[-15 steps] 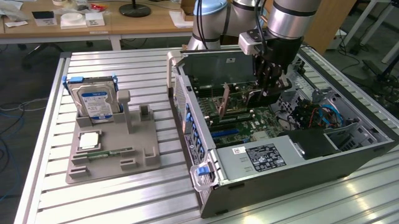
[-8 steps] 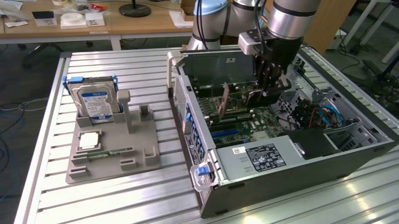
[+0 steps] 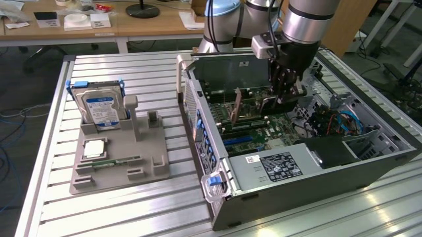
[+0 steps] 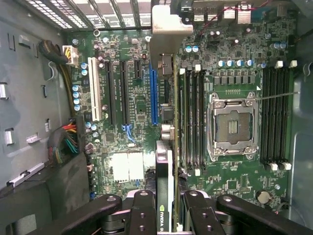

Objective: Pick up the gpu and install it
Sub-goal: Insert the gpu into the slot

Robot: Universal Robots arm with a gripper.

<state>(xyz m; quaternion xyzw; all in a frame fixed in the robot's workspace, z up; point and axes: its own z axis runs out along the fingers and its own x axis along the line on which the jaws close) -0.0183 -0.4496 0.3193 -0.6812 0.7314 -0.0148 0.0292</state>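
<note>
- Right up close, the claw (image 4: 168, 201) is clamped on the gpu (image 4: 164, 156), black fingers (image 4: 144, 203) on either side of the card's near end.
- The gpu stands on edge, running away from the claw to its silver bracket (image 4: 167, 22) at the case's rear wall.
- Under it lies the motherboard (image 4: 132, 127). The card sits just beside the long blue slot (image 4: 154, 95), between that slot and the memory slots (image 4: 193, 117).
- Is the bottom edge in a slot? Can't tell, since the card hides its own foot.
- From the exterior view, the claw (image 3: 285, 94) is down inside the open case (image 3: 310, 182), above the board and behind the power supply (image 3: 280, 165).
- Further off, on the exterior view's left, the grey tray (image 3: 118, 168) sits on the table (image 3: 132, 217), well apart from the case. It holds the hard drive (image 3: 100, 106) and a memory stick (image 3: 113, 162).
- My read: the pick-up is done and the card is in the case at the slots. Seating and letting go are what remain.
</note>
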